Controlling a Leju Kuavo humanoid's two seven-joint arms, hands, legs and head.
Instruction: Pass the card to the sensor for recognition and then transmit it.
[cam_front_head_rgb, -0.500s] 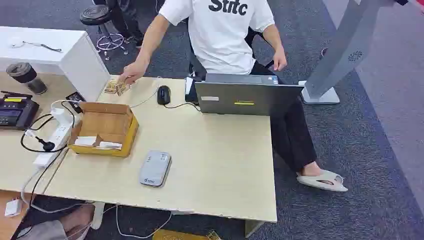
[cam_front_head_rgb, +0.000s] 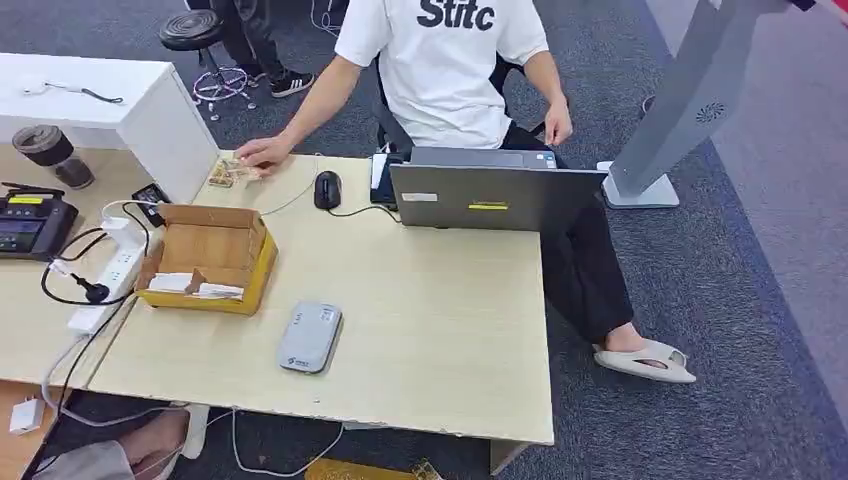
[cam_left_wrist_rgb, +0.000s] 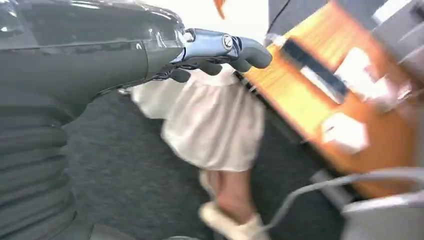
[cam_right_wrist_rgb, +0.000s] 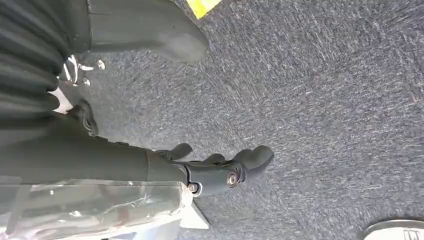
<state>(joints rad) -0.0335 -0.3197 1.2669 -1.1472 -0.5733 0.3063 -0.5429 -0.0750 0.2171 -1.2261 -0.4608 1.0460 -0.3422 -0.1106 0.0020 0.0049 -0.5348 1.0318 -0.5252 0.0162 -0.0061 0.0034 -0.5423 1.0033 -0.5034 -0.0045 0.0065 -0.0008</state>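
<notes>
- Left hand (cam_left_wrist_rgb: 220, 52): seen in the left wrist view, fingers loosely extended and slightly curled, apart, nothing between them. It hangs beside the wooden table edge, above dark carpet.
- Past the left hand's fingertips: a person's pale garment and a foot in a light slipper (cam_left_wrist_rgb: 227, 225), blurred. A grey cable (cam_left_wrist_rgb: 320, 187) runs below the table edge.
- Right hand (cam_right_wrist_rgb: 225, 167): seen in the right wrist view, fingers gently curled but spread, holding nothing. Below and beyond it lies grey carpet (cam_right_wrist_rgb: 325, 100); a yellow patch (cam_right_wrist_rgb: 202, 6) sits at the frame edge.
- Cards (cam_front_head_rgb: 228, 172): a small stack on the far left part of the table (cam_front_head_rgb: 440, 340), under the hand of a seated person (cam_front_head_rgb: 262, 153) in a white shirt. Well apart from both robot hands, which hang below table level.
- Sensor (cam_front_head_rgb: 311, 337): flat grey reader lying on the table near its front edge, closer to the robot than the cards are. Nothing lies on it.
- Cardboard box (cam_front_head_rgb: 207, 257): open, yellow-sided, just beyond and left of the sensor; white slips lie inside.
- Mouse (cam_front_head_rgb: 327, 189) and laptop (cam_front_head_rgb: 480, 197) sit at the far side of the table, in front of the person.
- Power strip (cam_front_head_rgb: 112, 275) with black cables lies left of the box; a black device (cam_front_head_rgb: 32, 224) sits farther left.
</notes>
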